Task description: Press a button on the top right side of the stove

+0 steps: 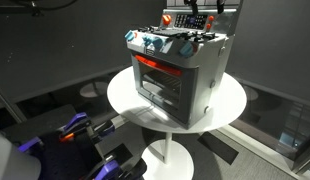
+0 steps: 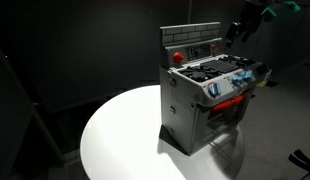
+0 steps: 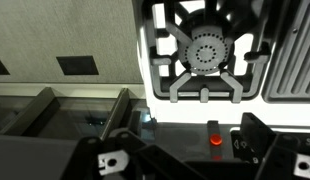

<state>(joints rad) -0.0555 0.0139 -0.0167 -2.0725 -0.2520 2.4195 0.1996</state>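
Tool poised by the stove's back panel, button not yet pressed

The round white counter point(image 2: 115, 140) carries the small grey-silver toy stove with the red-trimmed oven window point(image 2: 210, 100). Its upright brick-patterned back panel point(image 2: 190, 38) rises at the rear, and the dark tool point(image 2: 243, 28) hangs near the panel's right end, above and apart from it. In the wrist view the tool's fingers look spread, pinching nothing, with a small red glowing spot point(image 3: 215, 140), perhaps a button, between them. Pressing well likely means leading with one fingertip, lining up over a single button, and pushing gently and straight so the light toy neither slides nor tips.
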